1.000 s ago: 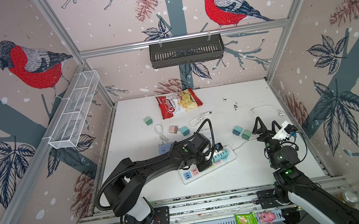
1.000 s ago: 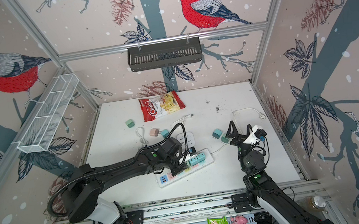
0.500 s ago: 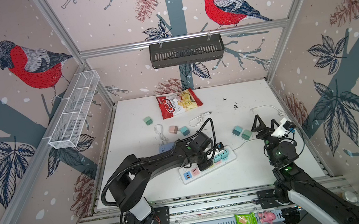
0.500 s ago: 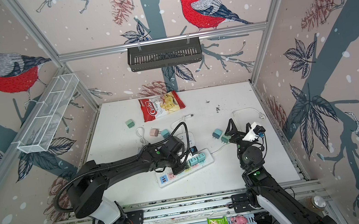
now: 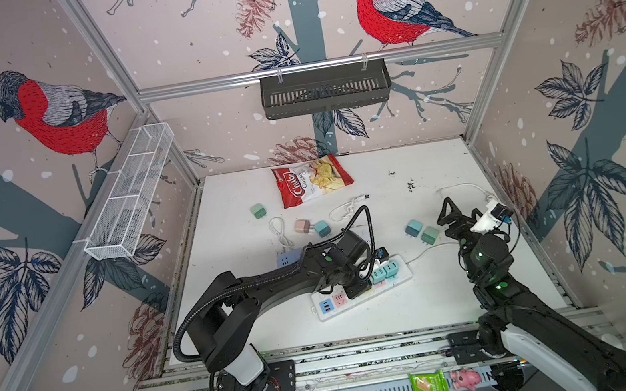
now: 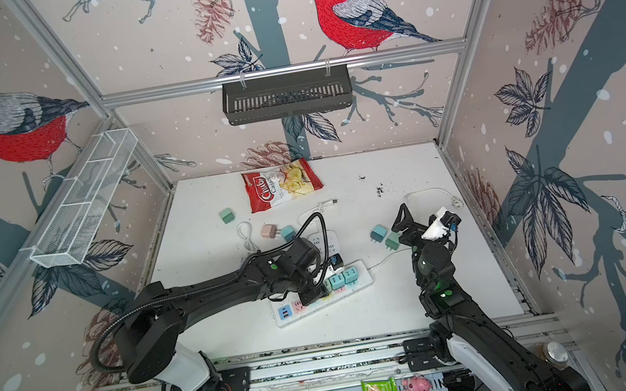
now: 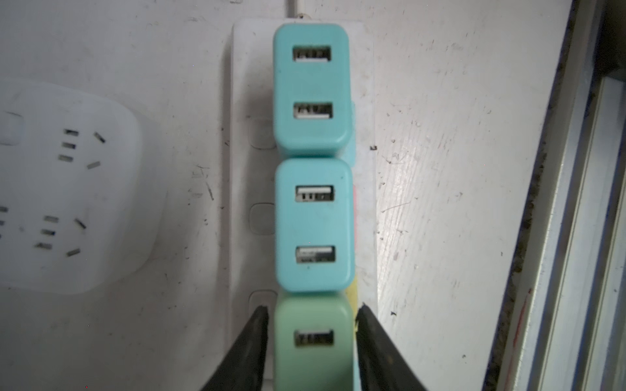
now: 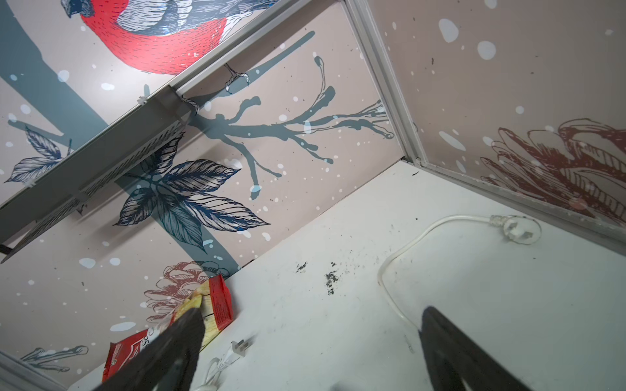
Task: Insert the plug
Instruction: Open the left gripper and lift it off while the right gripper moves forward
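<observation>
Pale-green boxy plastic USB charger plug (image 7: 313, 318) sits in white plastic power strip (image 7: 242, 101), touching teal plastic charger (image 7: 313, 223). Probably light, rigid and slick, so grip the flat side faces. Left gripper (image 7: 312, 307) straddles it, jaws just off both sides, released. Right gripper (image 8: 312, 310) is spread wide, empty, well apart.

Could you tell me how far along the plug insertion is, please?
Done: two teal USB adapters sit in the white power strip. In hand: the left gripper brackets a pale green adapter, seemingly in the next socket, fingers just clear of it. Left: withdrawing; the open right gripper is empty, and a pink adapter lies loose.
</observation>
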`<state>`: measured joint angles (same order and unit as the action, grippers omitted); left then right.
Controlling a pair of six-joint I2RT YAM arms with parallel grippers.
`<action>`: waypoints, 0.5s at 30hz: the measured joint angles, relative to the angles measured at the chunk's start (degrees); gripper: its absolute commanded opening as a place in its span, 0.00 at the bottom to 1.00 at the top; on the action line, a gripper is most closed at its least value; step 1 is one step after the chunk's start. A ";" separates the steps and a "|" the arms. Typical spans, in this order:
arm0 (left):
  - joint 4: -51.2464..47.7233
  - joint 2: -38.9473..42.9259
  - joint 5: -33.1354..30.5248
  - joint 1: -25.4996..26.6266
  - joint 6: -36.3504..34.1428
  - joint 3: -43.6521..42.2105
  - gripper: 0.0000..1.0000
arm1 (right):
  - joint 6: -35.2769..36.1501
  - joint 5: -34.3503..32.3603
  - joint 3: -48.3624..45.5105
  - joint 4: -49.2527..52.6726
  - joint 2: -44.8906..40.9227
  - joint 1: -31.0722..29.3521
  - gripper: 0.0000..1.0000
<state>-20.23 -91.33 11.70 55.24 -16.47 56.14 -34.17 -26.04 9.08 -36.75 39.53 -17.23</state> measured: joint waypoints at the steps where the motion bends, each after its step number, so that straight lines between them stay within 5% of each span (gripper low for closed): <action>1: 0.35 1.18 0.00 -0.02 0.11 -0.46 0.77 | -0.72 -0.39 0.28 0.55 0.15 0.02 1.00; 5: 1.92 6.29 -1.31 -0.13 1.44 -2.69 0.83 | -2.97 -1.38 2.03 2.51 1.60 0.09 1.00; 7: 2.95 8.63 -1.51 -0.28 1.57 -3.41 0.97 | -3.56 -1.49 4.09 4.50 2.95 0.15 1.00; 10: 4.83 12.79 -3.63 -0.33 2.93 -4.81 0.99 | -5.07 -2.40 7.65 7.69 6.19 0.20 1.00; 15: 11.04 23.17 -17.49 -1.86 10.36 -8.87 0.99 | -9.42 -4.81 11.76 13.73 10.82 0.55 1.00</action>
<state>-9.19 -68.16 -5.78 53.39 -6.11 47.27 -43.59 -30.85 20.84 -23.03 50.35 -16.69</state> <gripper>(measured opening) 0.988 0.996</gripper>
